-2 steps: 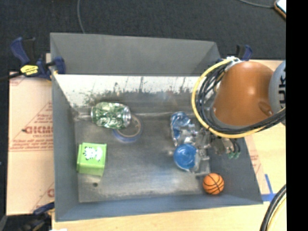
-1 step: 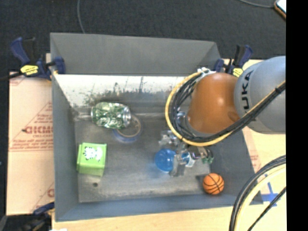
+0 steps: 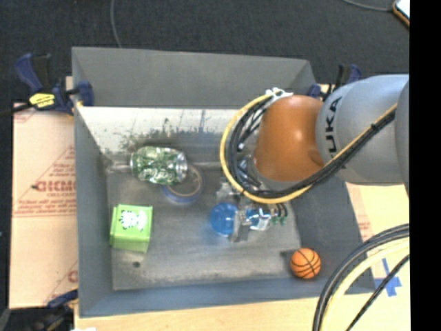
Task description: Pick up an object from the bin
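1. The pincer (image 3: 247, 221) hangs low over the floor of the grey bin (image 3: 207, 261), beneath the arm's orange cover (image 3: 286, 138); I cannot tell whether it is released or clenched.
2. A blue ball (image 3: 222, 221) lies just beside it on the view's left, seemingly touching.
3. Farther that way sit a tape ring (image 3: 183, 186), a crushed green can (image 3: 158, 165) and a green cube (image 3: 131, 227).
4. A small orange ball (image 3: 305, 263) lies apart, towards the near right corner.
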Robot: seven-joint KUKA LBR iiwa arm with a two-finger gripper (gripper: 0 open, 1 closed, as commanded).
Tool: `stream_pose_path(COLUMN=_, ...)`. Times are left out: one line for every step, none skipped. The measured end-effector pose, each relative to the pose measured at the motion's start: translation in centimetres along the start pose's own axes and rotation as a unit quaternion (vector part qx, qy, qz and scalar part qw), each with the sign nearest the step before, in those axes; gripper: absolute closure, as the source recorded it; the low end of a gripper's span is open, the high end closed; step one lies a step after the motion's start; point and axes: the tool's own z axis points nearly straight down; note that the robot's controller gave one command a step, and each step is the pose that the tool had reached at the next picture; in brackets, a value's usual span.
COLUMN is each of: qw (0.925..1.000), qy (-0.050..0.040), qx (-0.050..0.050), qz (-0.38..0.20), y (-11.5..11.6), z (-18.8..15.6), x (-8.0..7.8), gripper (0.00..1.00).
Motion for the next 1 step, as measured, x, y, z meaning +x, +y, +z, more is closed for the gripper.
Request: stream_pose_path(qw=1.0000, qy=0.0052, qx=0.000, qz=-0.003, y=0.05, z=-0.86, x=0.30, gripper=1.00)
